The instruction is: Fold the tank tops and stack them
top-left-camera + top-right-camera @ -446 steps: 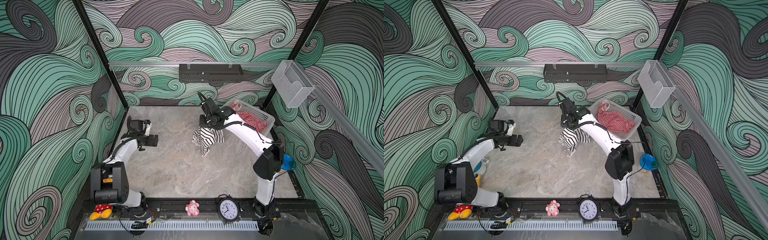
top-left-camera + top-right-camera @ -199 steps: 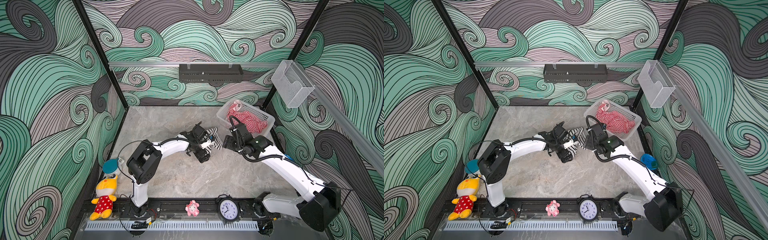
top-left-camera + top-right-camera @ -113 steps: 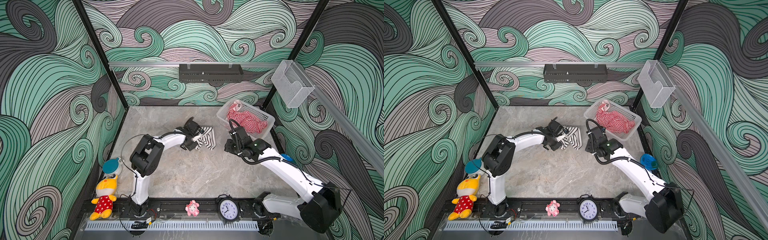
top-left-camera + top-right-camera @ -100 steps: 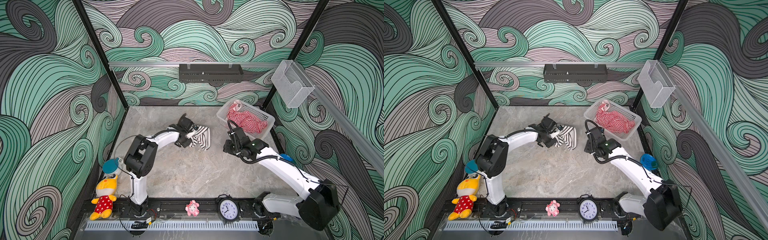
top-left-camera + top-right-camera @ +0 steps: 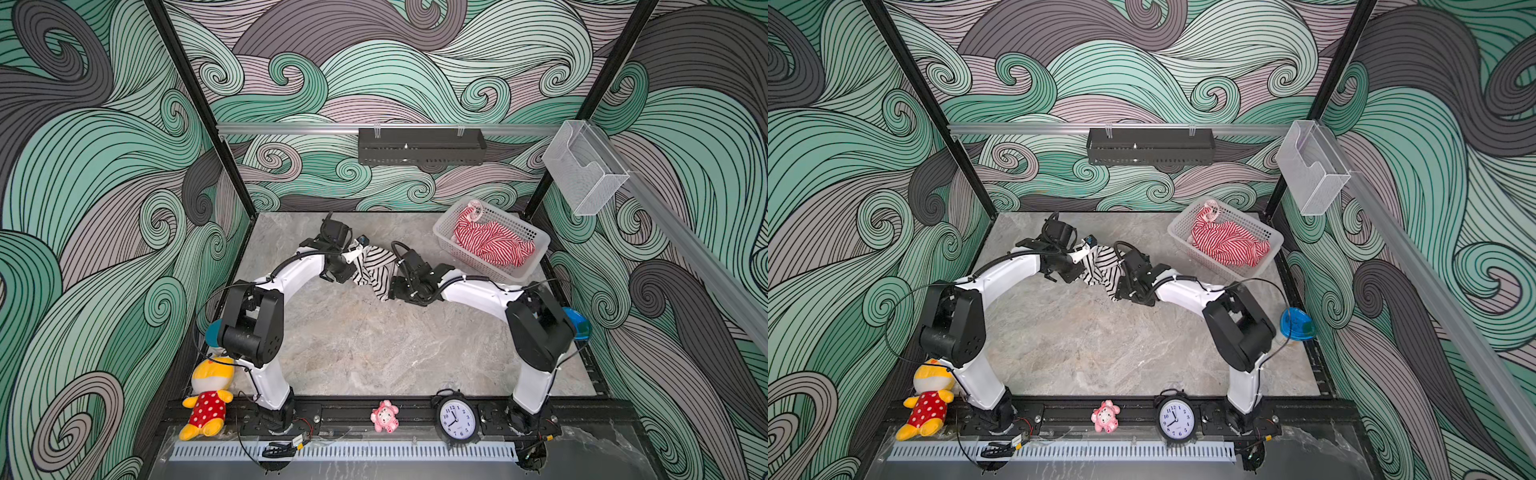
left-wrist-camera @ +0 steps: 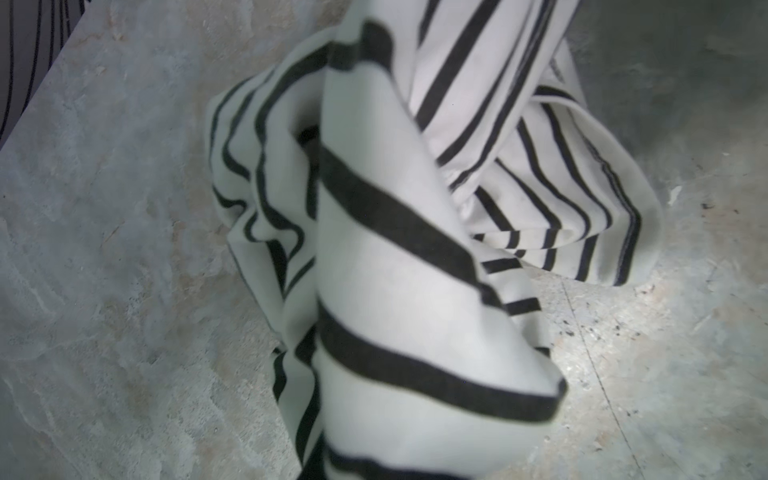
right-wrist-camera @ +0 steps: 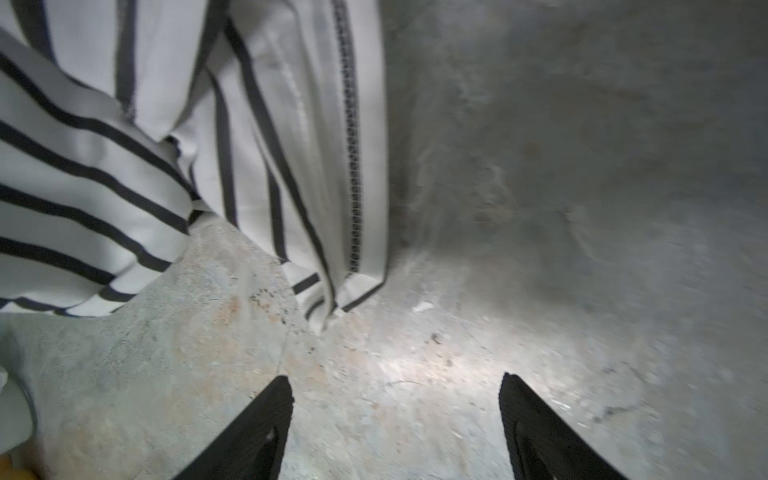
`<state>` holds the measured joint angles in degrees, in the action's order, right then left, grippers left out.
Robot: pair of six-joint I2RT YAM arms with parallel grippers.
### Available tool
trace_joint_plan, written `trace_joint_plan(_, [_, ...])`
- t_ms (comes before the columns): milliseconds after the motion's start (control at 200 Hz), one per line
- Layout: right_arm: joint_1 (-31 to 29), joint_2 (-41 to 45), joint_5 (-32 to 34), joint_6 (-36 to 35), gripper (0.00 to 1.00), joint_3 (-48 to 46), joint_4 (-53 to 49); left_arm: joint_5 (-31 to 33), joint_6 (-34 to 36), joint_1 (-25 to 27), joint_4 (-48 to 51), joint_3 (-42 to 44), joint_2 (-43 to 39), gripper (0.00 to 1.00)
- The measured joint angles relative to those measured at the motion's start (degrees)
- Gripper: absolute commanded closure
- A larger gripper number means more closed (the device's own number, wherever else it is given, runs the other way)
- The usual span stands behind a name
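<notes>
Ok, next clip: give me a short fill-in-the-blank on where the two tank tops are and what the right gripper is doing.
1. The red-and-white tank top lies inside the white ___.
2. The other tank top, out on the table, is striped white and ___.
3. The right gripper has its jaws ___, with nothing between them.
Missing words: basket; black; open.
</notes>
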<state>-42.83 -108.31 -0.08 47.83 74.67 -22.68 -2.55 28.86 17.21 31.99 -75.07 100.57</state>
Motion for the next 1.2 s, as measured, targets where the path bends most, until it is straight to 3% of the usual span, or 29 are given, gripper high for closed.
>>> trace_joint_plan(240, [-1.27,-7.82,-1.33,0.68,0.20,5.25,0.44,5.57,-3.04,-1.81,-0.37,4.00,-3.74,0.69])
trace_joint_plan(341, [-1.70,-10.93,-1.42,0.48,0.29,8.68,-1.16,9.18,-4.61,-1.81,-1.07,3.98,-3.82,0.69])
trace_joint_plan(461, [-2.64,-12.66,-1.27,0.52,0.51,11.34,-2.14,9.62,-6.38,-1.81,-0.79,3.98,-4.24,0.69])
trace_joint_plan(566, [-3.19,-13.22,-1.29,0.33,0.91,11.69,-2.78,6.64,-6.88,-1.81,0.04,3.96,-5.90,0.69])
trace_joint_plan(601, [-3.28,-13.29,-1.25,-0.31,1.00,11.69,-3.26,5.07,-7.08,-1.77,0.48,3.87,-6.69,0.69])
trace_joint_plan(731, [-3.30,-12.50,0.20,-2.93,1.00,11.72,-6.25,-1.68,-7.37,-1.68,3.30,1.88,-8.11,0.65])
trace_joint_plan(831, [-3.39,-9.16,2.73,-6.91,1.00,11.93,-10.56,-10.29,-5.95,-1.40,5.22,1.20,-8.35,0.62])
trace_joint_plan(906, [-3.85,-5.46,5.44,-10.27,1.00,13.75,-14.91,-12.26,-4.96,0.04,5.33,2.58,-8.00,0.62])
trace_joint_plan(1082, [-7.21,2.27,15.72,-18.45,1.00,20.92,-25.27,-7.37,-4.96,4.48,6.23,1.29,0.81,0.62])
trace_joint_plan(1202, [-11.98,5.84,26.86,-22.27,1.00,25.00,-32.85,2.19,-6.43,4.68,5.75,-1.40,8.31,0.63])
